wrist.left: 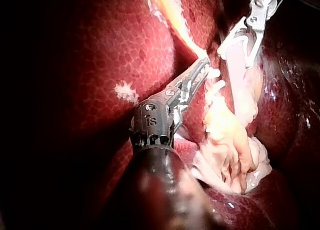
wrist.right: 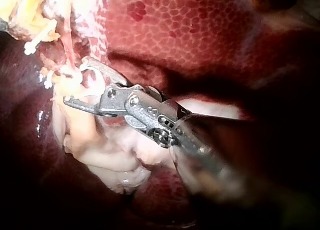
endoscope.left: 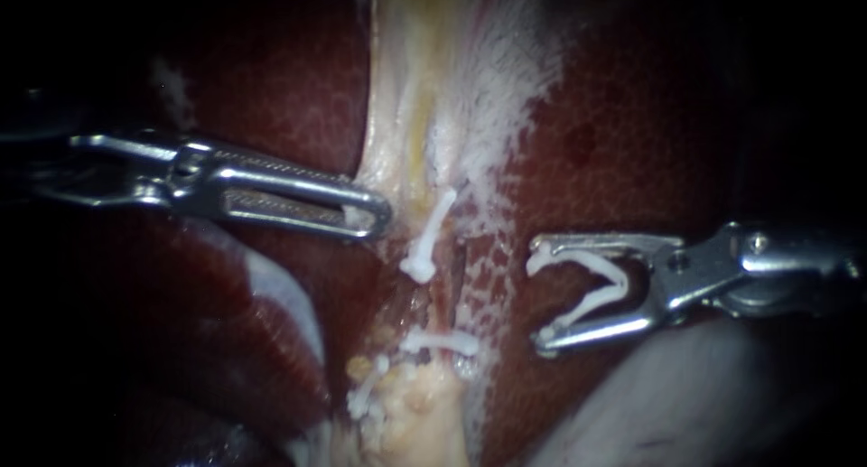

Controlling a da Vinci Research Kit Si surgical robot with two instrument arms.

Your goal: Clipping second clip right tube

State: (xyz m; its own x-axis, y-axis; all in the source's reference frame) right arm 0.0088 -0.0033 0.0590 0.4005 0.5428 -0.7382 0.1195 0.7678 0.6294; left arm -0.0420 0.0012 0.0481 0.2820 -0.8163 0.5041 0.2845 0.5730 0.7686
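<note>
My right instrument [endoscope.left: 539,297] comes in from the right, its jaws standing wide apart with an open white clip [endoscope.left: 587,291] seated between them and touching both. It hovers over the liver [endoscope.left: 632,115], right of the tubes and clear of them. A thin dark tube [endoscope.left: 458,273] runs down the middle with a white clip [endoscope.left: 440,342] across its lower part. Another white clip [endoscope.left: 429,237] lies slanted just left of it. My left instrument [endoscope.left: 375,219] is shut on the edge of the pale yellowish tissue [endoscope.left: 406,115]; the left wrist view shows this grip [wrist.left: 201,64].
A third white clip [endoscope.left: 366,390] sits low beside lumpy yellow fat [endoscope.left: 420,413]. A pale grey bulge [endoscope.left: 704,395] lies under my right instrument. Dark liver lobes [endoscope.left: 271,340] flank the field on the left.
</note>
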